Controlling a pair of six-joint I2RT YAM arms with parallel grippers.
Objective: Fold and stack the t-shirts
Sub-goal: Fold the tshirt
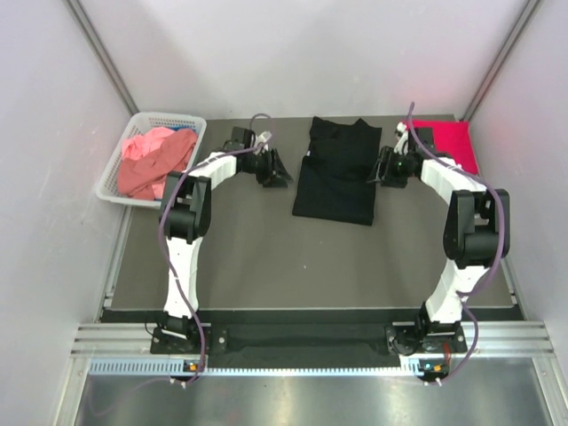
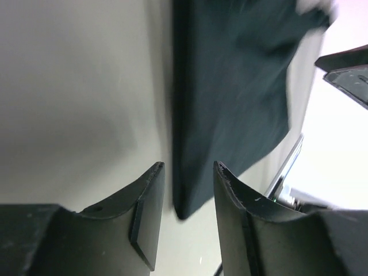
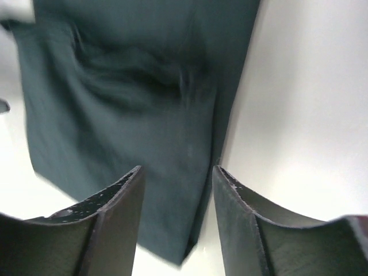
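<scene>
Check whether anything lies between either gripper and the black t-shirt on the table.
Nothing visible does. The left gripper and the right gripper sit open at opposite sides of the black t-shirt, the left facing its edge across bare table, the right with its fingertips over its edge.

Black t-shirt [image 1: 337,173] plain; crimson t-shirt [image 1: 449,142]; salmon-pink t-shirts [image 1: 149,161] in white lattice basket [image 1: 114,174]; dark grey table [image 1: 293,257].

My left arm [image 1: 180,266] and right arm [image 1: 449,286], white links, black joints, thin purple cables [image 1: 162,232], dark scuffed gripper fingers [image 2: 146,210]
</scene>
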